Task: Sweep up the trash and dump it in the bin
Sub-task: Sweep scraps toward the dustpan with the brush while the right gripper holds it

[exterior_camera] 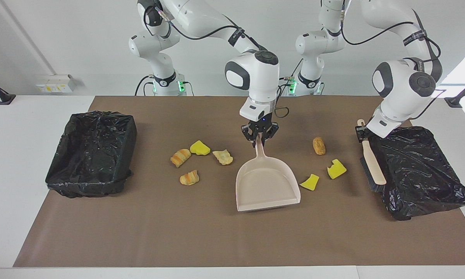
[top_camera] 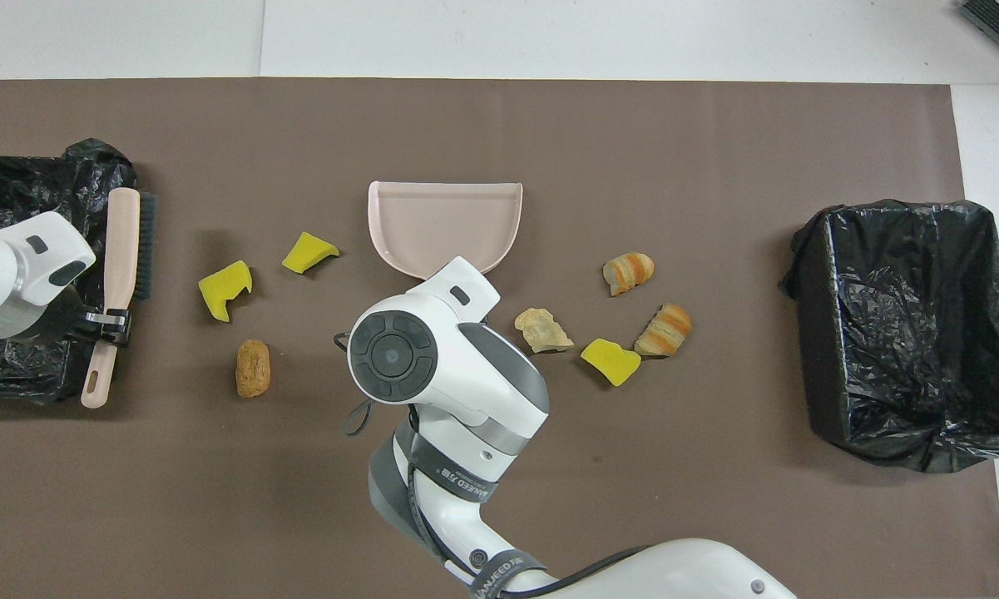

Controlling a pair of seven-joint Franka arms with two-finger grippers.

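From across the counter [exterior_camera: 100,240], the right gripper [exterior_camera: 259,136] clasps the smooth beige dustpan [exterior_camera: 266,182] by its handle. Four trash scraps [exterior_camera: 201,147], spongy yellow and crusty tan, lie toward the right arm's end; three more [exterior_camera: 319,145] toward the left arm's. The left gripper [exterior_camera: 361,131] grasps the brush [exterior_camera: 371,159] beside crinkled black plastic [exterior_camera: 418,170].

From overhead, the bin [top_camera: 907,324] is lined with glossy black film. Scraps flank the pan on both sides.
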